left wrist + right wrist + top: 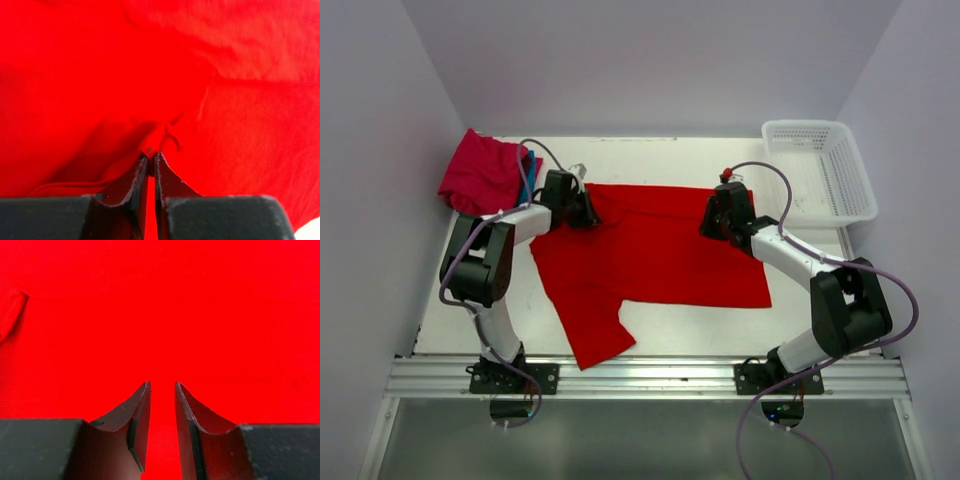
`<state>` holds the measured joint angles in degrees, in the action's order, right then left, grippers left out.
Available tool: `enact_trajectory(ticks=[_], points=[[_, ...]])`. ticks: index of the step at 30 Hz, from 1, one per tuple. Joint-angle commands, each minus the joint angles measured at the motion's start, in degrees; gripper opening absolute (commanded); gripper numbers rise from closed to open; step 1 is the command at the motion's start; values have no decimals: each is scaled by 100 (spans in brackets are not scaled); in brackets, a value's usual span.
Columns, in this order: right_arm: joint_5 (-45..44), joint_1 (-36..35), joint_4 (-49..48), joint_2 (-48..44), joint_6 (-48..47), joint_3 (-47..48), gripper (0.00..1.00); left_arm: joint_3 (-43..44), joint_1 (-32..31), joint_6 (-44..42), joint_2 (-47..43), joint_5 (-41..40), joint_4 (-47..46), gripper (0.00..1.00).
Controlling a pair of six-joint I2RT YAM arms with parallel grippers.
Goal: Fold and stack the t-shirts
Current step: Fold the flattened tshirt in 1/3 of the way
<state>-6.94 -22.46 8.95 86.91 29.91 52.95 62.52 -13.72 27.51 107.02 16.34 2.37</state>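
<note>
Red shirt spread mid-table. Left gripper jaws nearly together, pinching small pucker at far-left edge. Right gripper jaws narrow, nothing between. I expect risk: thin pinch slips, right side unheld, fold skews.

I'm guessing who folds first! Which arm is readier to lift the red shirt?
Probably the left arm: its jaws pinch a pucker of the red t-shirt, ready to lift. The right arm's jaws stand apart over flat cloth.

White worktop: large bright red cloth t-shirt spread flat mid-worktop, sleeve twd near edge. Far-L corner: crumpled crimson-pink cloth shirt, teal-blue cloth shirt peeking at its R side. Far-R corner: white plastic mesh basket.
</note>
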Motion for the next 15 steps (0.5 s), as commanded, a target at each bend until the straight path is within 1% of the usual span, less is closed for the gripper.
enact_trajectory(ticks=[1,9,15], points=[[-124,-13,-174,10,15,-74,29,-231,-122,-132,-444,-25,141,11],[-106,-13,-201,10,32,-118,29,-460,-579,-202,-867,-148,386,11],[-141,-22,-175,27,24,-136,29,-688,-878,-97,-1095,-87,527,13]])
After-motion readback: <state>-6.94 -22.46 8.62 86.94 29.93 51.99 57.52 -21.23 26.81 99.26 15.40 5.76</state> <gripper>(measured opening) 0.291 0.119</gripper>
